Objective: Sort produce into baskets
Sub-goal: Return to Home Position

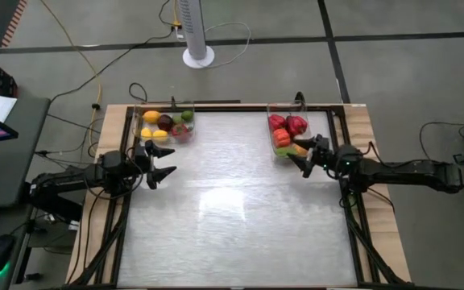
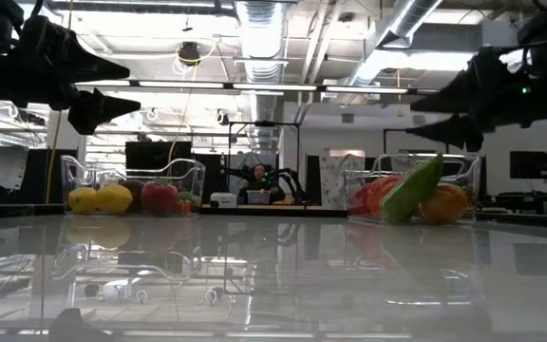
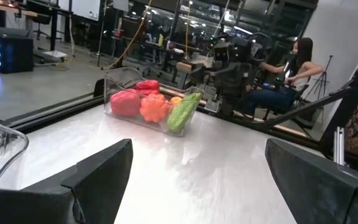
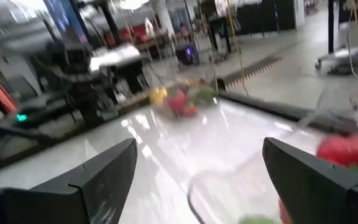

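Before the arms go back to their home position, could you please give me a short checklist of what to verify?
1. Left gripper empty, fingers open: ok.
2. Right gripper empty, fingers open: ok.
3. All produce inside the left bin or the right bin, none loose on the table: ok.
4. Right gripper clear of the right bin's wall: cannot tell; it hangs close beside it in the high view.
5. Green cucumber settled in the right bin: cannot tell; it leans with its tip above the wall.
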Motion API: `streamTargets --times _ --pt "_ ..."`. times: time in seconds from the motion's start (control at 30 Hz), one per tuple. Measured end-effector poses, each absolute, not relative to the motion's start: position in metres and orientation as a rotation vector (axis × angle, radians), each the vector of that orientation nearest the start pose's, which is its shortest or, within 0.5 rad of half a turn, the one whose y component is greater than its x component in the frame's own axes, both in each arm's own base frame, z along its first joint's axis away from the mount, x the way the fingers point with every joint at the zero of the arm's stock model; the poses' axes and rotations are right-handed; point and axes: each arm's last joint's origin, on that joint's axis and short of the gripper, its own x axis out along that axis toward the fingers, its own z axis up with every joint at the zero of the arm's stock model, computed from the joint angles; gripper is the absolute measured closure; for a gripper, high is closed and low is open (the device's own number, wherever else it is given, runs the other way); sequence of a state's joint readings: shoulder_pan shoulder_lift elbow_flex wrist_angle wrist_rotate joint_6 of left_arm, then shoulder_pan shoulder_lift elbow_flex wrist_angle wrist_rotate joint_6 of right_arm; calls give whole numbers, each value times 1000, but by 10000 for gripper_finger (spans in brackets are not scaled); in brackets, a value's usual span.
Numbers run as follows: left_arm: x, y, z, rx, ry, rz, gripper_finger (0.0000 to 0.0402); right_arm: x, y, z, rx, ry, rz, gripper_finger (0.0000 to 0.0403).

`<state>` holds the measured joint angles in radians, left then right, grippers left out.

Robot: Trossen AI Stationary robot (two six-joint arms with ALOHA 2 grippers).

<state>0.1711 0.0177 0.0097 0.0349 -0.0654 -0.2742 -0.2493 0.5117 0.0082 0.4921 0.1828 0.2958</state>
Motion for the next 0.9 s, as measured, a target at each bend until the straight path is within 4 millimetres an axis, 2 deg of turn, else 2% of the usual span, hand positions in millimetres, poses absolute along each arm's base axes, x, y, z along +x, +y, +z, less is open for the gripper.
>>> streamTargets --times 0.27,0.4,0.57,0.9 --pt "96 19 169 -271 -59 232 47 123 -37 150 271 116 -454 29" --pt "96 19 169 -271 -59 232 47 122 -37 146 151 190 -448 29" --pt "96 19 169 -271 -59 232 47 122 -37 146 12 218 -432 29" --pt "96 19 169 -271 -59 232 47 122 -37 146 2 219 -431 29"
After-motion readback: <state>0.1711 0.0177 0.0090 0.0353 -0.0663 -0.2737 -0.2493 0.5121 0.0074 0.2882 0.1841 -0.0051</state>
